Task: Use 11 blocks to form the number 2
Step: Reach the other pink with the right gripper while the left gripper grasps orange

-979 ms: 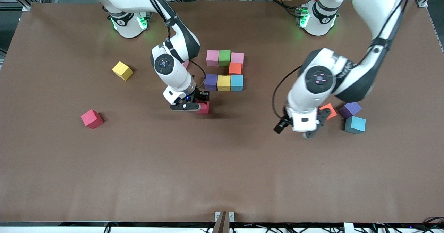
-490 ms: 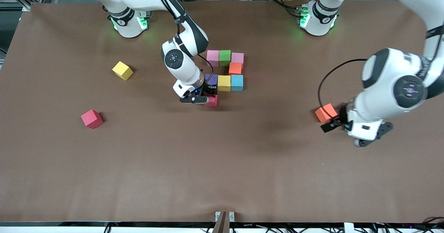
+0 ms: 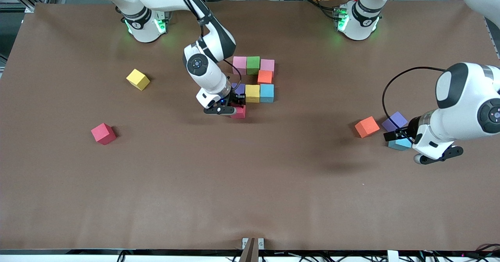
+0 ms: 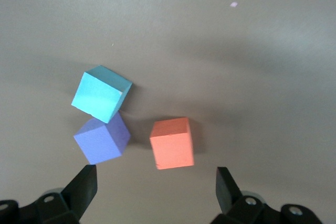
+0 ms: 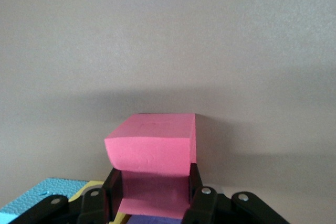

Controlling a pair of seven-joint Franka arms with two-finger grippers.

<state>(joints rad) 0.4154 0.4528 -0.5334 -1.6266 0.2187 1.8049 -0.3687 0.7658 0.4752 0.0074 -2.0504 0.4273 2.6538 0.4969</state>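
brown table | right gripper: pink block is pinched, at 6 o'clock of purple block | left gripper: fingers are spread wide over blue block

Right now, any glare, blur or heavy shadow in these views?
Front view: sharp, green glow at both bases, soft shadow on the table by the left arm. Left wrist view: three loose blocks crisp, short shadows. Right wrist view: pink block in focus, broad shadow band above it.

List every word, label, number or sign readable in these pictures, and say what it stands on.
None can be read: the blocks, the table and both arms show no legible text.
The blocks themselves do not yet form a finished digit.
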